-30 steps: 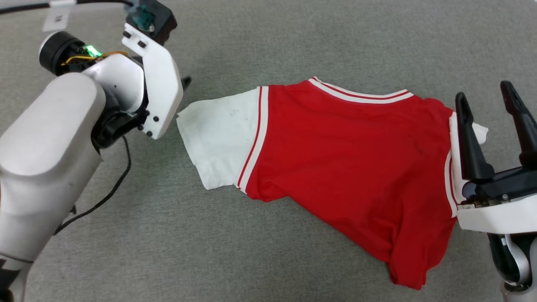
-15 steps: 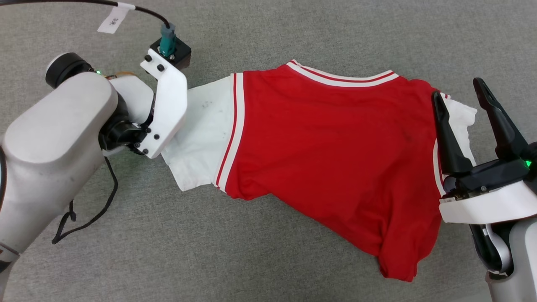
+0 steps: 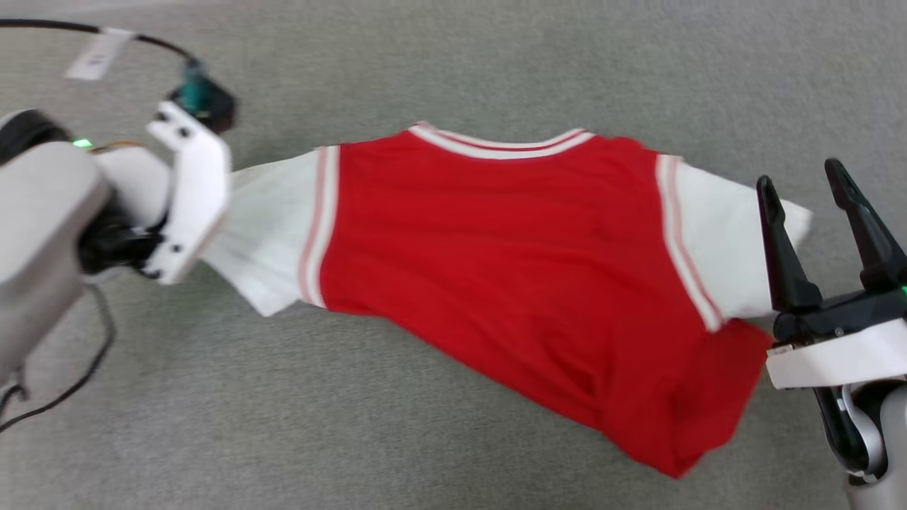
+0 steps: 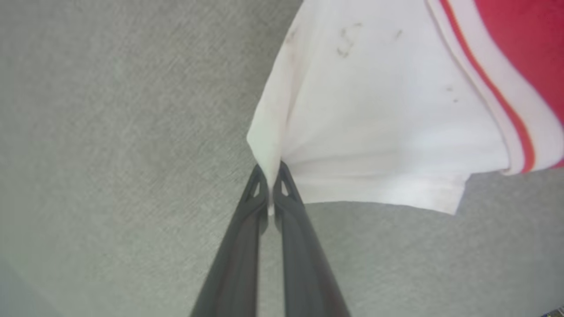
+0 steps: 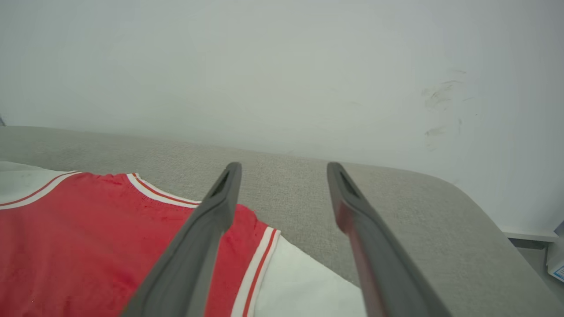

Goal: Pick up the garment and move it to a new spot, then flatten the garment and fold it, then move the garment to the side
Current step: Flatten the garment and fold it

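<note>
**head view.** garment point(image 3: 496, 248): red t-shirt with white short sleeves and striped trim. it lies stretched sideways across the grey counter point(image 3: 453, 57), collar on the far side, red lower body trailing toward the near right. the picture is slightly blurred. left forearm point(image 3: 35, 212) and white wrist bracket point(image 3: 188, 191): at the end of the garment's sleeve on the robot's left; the bracket hides the fingers there. black cable point(image 3: 42, 28) with a white tag point(image 3: 92, 60): beyond that sleeve, well apart from the garment. right gripper point(image 3: 798, 175): at the end of the garment's other sleeve, jaws spread wide. one finger overlaps the white cloth; whether it touches cannot be told.

**left wrist view.** left gripper point(image 4: 269, 176): jaws clenched on the edge of the garment's white sleeve, the cloth pinched into a narrow fold between the tips. small dark marks show on the sleeve. trim and red body lie past the sleeve.

**right wrist view.** right gripper point(image 5: 284, 166): jaws released, nothing between them. the garment's white sleeve, trim and red shoulder lie under the fingers. pale wall point(image 5: 282, 66): beyond the counter's far edge, behind the garment.
</note>
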